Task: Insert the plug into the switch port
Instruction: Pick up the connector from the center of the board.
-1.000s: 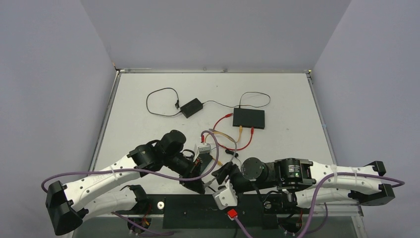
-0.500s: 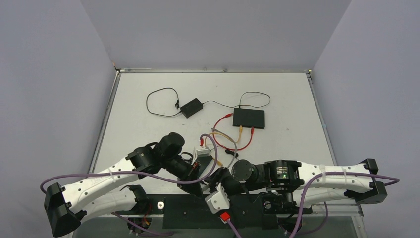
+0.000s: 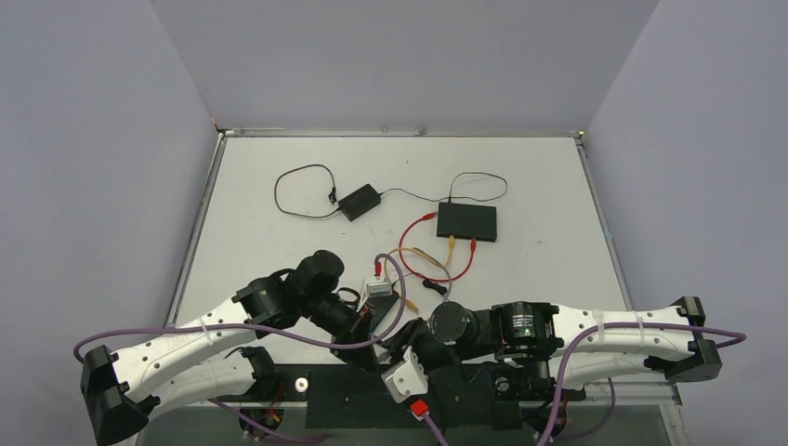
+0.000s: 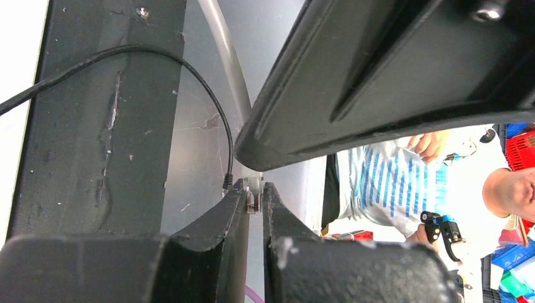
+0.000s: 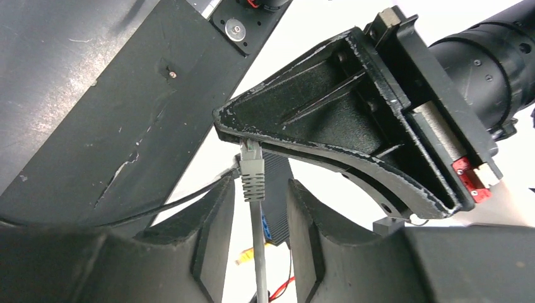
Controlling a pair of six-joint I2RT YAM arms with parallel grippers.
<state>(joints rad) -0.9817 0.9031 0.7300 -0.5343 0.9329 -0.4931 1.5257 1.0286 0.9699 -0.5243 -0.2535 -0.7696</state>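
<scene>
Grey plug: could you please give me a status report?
Left gripper shut on grey plug. Right gripper open, fingers flanking it, apart. Plug well short of switch; red cables at its ports.

The white tabletop (image 3: 539,177) carries a black switch (image 3: 467,221), lying flat right of centre toward the far edge. A black power adapter (image 3: 359,201) lies to its left, toward the far-left corner. A thin black lead (image 3: 276,193) loops on the surface beside the adapter. Red cables (image 3: 402,240) and yellow cables (image 3: 450,246) curl on the switch's near side.
</scene>
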